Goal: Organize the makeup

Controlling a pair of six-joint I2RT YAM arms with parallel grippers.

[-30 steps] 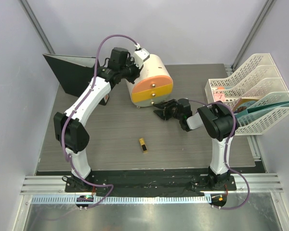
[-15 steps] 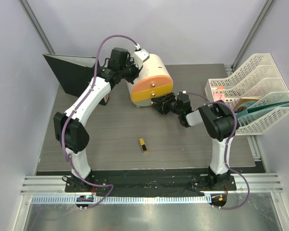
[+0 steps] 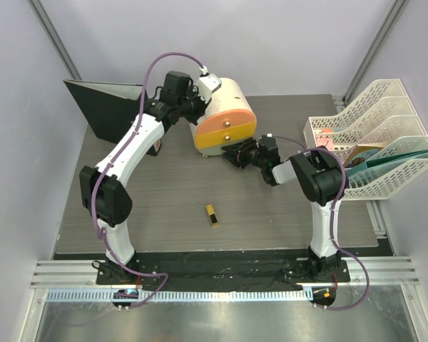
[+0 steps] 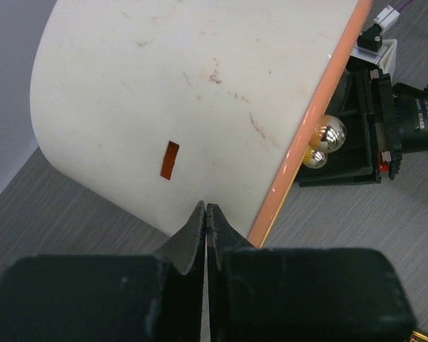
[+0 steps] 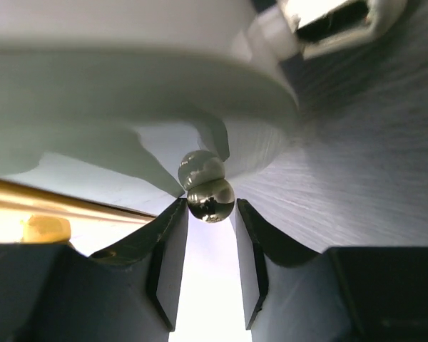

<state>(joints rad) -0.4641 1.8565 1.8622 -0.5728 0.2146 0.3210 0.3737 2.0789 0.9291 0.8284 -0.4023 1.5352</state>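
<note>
A black-gold lipstick point(image 3: 212, 214) lies on the table between the two arms; no other makeup shows. The cream-and-orange cylindrical box point(image 3: 225, 107) lies on its side, its orange drawer front with two gold knobs point(image 3: 227, 133) facing the right arm. My left gripper point(image 3: 197, 107) is shut and empty, its tips point(image 4: 207, 206) against the box's cream side point(image 4: 185, 85). My right gripper point(image 3: 235, 153) is open at the drawer front. In the right wrist view its fingertips point(image 5: 177, 208) stand on either side of the lower knob point(image 5: 211, 199), which sits at the tips.
A black folder point(image 3: 103, 107) stands at the back left. A white file rack point(image 3: 371, 135) with papers stands at the right edge. The right gripper's black body point(image 4: 371, 128) shows beside the knobs point(image 4: 332, 132) in the left wrist view.
My right gripper has moved only a little, at the box's orange front, with its jaws now around a knob. The left arm and the lipstick have not moved.
</note>
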